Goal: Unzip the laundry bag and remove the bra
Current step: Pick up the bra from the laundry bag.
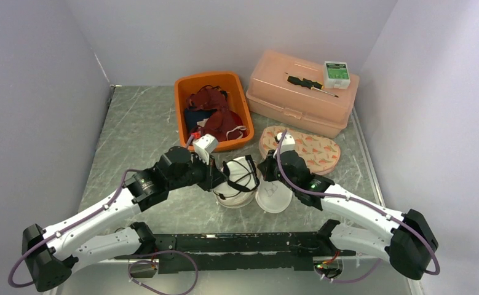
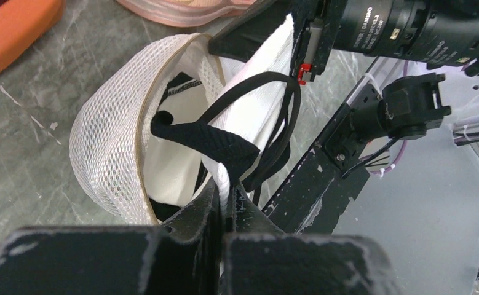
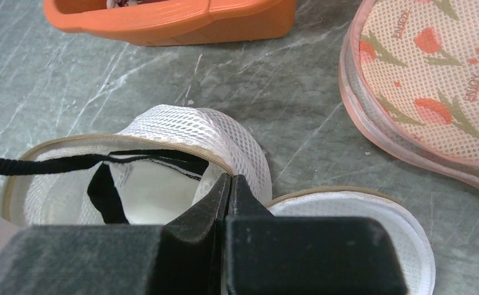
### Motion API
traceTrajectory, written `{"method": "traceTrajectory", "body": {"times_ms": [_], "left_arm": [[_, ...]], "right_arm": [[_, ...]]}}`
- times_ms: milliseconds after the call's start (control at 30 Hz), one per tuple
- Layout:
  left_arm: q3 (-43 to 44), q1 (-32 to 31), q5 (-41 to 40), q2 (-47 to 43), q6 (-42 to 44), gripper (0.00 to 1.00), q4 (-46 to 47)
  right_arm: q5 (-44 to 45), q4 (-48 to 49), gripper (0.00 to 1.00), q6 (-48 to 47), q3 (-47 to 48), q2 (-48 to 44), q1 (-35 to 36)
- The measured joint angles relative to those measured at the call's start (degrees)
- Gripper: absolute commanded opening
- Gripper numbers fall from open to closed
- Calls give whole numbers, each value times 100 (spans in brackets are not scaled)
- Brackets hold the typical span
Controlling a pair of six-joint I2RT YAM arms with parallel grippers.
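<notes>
The white mesh laundry bag (image 1: 232,198) lies unzipped in the middle of the table, its flat half (image 1: 273,196) folded out to the right. The bra (image 2: 258,98), white with black straps (image 2: 203,138), sticks up out of the open bag (image 2: 104,144). My left gripper (image 2: 226,184) is shut on the bra's white edge just under a black strap; in the top view the left gripper (image 1: 218,178) sits at the bag's left side. My right gripper (image 3: 229,179) is shut on the bag's mesh wall (image 3: 224,132) at its tan rim, and it (image 1: 266,169) is at the bag's right side.
An orange bin (image 1: 181,104) of dark red clothes stands behind the bag. A peach plastic box (image 1: 298,101) at the back right carries a screwdriver (image 1: 310,83) and a small green-and-white pack (image 1: 336,72). A floral mesh pouch (image 1: 313,153) lies just right of my right gripper.
</notes>
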Motion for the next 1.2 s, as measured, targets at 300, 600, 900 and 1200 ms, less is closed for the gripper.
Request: {"method": "traceTrajectory", "body": {"times_ms": [300,600,900,1200], "left_arm": [[214,-4,-107,-142,-4,3,-13],[295,-4,-94,-107,-26,3,-140],[1060,-7,20,-107,-2,3,-393],[1478,-7,146,-85,188,3,-640]], "right_arm": [[-131,-127,24,28,-13,-376,-2],[-332,-345,50,17,-13,-728,-4],[-315,-791,55,-146,144,-1187,-4],[-186,-1088,63,-374,190,-1902,-33]]}}
